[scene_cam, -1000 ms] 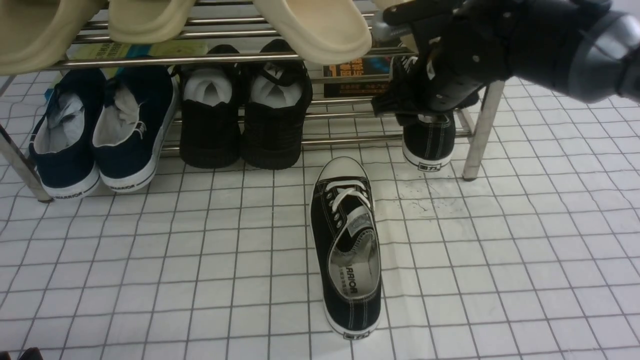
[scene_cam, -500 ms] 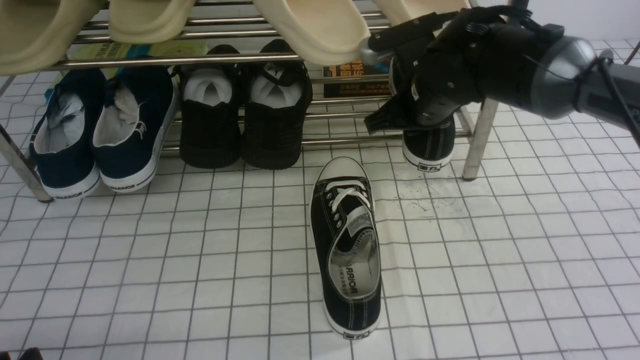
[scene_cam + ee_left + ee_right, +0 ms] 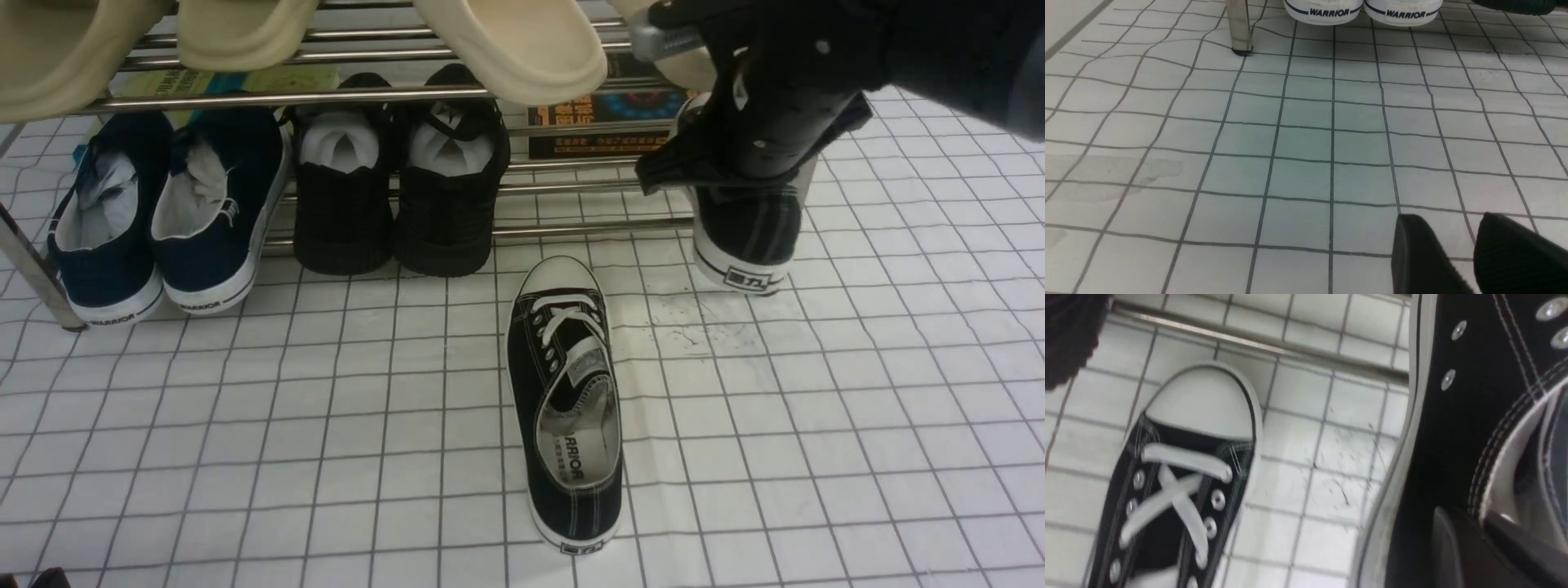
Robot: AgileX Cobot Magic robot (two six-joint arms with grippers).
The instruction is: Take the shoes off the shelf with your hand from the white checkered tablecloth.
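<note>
One black canvas sneaker [image 3: 563, 400] with white laces lies on the white checkered tablecloth [image 3: 816, 425], toe towards the chrome shelf [image 3: 571, 189]. It also shows in the right wrist view [image 3: 1180, 477]. My right gripper [image 3: 735, 175] is shut on the side wall of the other black canvas sneaker [image 3: 744, 237] and holds it in the air at the shelf's right end, heel towards the camera. In the right wrist view the gripper [image 3: 1470, 526] has one finger outside and one inside that sneaker [image 3: 1453, 416]. My left gripper [image 3: 1449, 228] hangs low over the cloth [image 3: 1306, 139], slightly open and empty.
Navy white-soled sneakers [image 3: 163, 212] and all-black shoes stuffed with paper [image 3: 400, 188] sit on the lower bars. Beige slippers [image 3: 522, 45] overhang the upper tier. The shelf's left post [image 3: 1239, 24] stands next to the navy heels [image 3: 1331, 10]. Books [image 3: 588, 122] lie behind the shelf.
My right gripper has lifted the second sneaker off the lower bars and carried it right and towards the camera. It now hides the shelf's right post. The sneaker on the cloth has not moved.
</note>
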